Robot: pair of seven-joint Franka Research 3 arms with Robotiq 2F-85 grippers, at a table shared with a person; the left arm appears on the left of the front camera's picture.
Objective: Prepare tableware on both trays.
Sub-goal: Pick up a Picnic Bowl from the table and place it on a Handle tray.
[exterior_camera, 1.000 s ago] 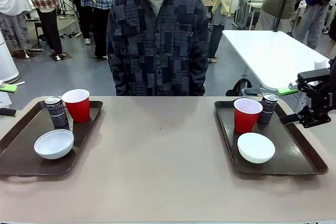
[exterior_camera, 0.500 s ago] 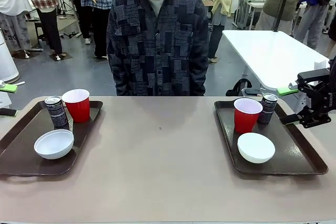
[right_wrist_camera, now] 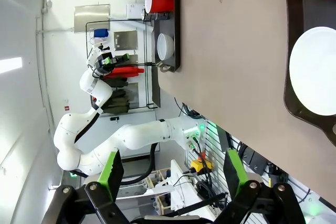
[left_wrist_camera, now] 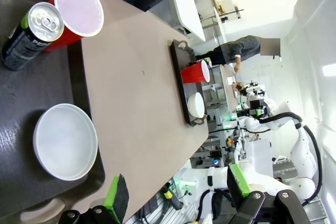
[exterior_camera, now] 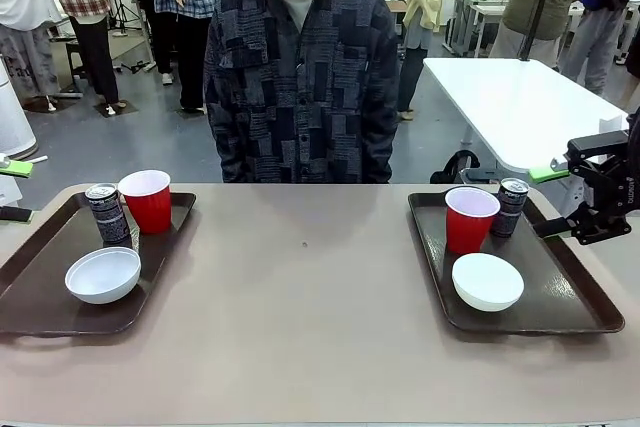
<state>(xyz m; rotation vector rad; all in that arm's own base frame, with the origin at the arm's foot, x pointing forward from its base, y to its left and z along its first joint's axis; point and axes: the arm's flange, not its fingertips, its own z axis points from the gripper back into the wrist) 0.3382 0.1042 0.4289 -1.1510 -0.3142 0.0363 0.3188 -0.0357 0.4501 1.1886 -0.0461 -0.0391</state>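
Two dark brown trays sit on the table. The left tray (exterior_camera: 40, 297) holds a red cup (exterior_camera: 148, 199), a dark can (exterior_camera: 107, 213) and a white bowl (exterior_camera: 103, 274). The right tray (exterior_camera: 565, 292) holds a red cup (exterior_camera: 470, 218), a can (exterior_camera: 511, 206) and a bowl (exterior_camera: 487, 281). My left gripper (exterior_camera: 14, 190) hangs open off the left tray's far left corner, holding nothing; its wrist view shows the bowl (left_wrist_camera: 65, 141), can (left_wrist_camera: 31, 34) and cup (left_wrist_camera: 76, 11) ahead of open fingers (left_wrist_camera: 116, 198). My right gripper (exterior_camera: 550, 202) stands open beside the right tray's far right edge, empty; its wrist view shows that bowl (right_wrist_camera: 315, 72).
A person in a dark patterned shirt (exterior_camera: 300, 77) stands at the far edge, hands out of sight. The tan tabletop (exterior_camera: 300, 287) stretches between the trays. A white table (exterior_camera: 510, 97) stands behind at the right, with other people farther back.
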